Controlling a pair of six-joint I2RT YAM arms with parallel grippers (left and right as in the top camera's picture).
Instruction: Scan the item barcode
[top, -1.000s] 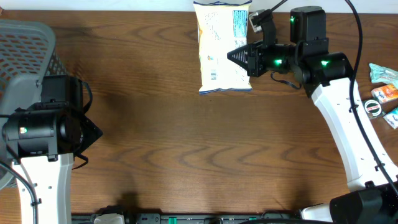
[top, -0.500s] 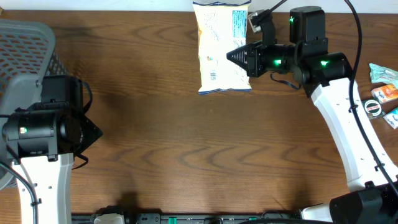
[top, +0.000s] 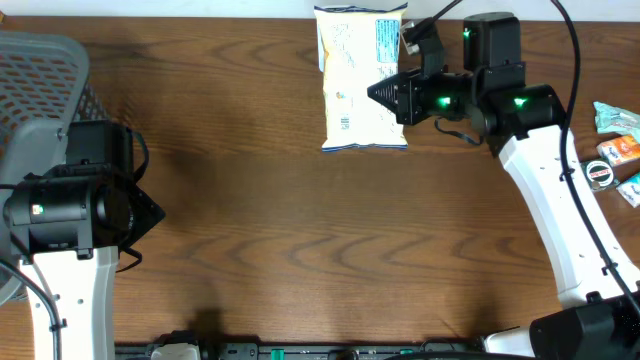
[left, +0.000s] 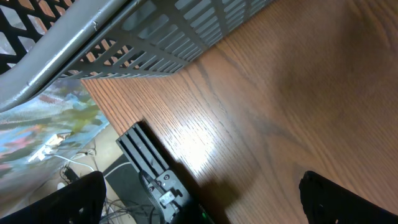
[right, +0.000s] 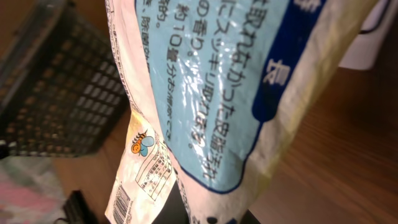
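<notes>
— Since a second ago the bag of cleaning wipes is sitting a touch further right in the overhead view, and the right hand (top: 380, 93) is riding along with it.

— Is that hand gripping it?

— Yes. Its fingers are pinching fully together on the bag's right edge, about halfway down its length. The bag is stretching out leftward from the hand at the far edge of the tabletop (top: 300, 230), right of centre, and its top is running off the frame.

— And the left hand (left: 199, 183)?

— It is spreading as wide as it goes and gripping nothing. It is hanging over bare wood beside the basket (left: 155, 43) at the left, well apart from the bag.

— What is proving hard to read?

— From the right wrist the bag is filling nearly the whole picture, so the fingers are showing only as a dark sliver at the bottom. The barcode (right: 122, 202) is peeking out at the bag's lower left corner, blurred and cut by the frame. Whether the bag is touching the tabletop or hanging clear, I cannot tell.

— What is the basket holding?

— Overhead, only grey lattice is showing, and the left arm (top: 70, 210) is covering a good part of it. At the right edge some small packets (top: 615, 150) are lying on the wood, partly cut off.
</notes>
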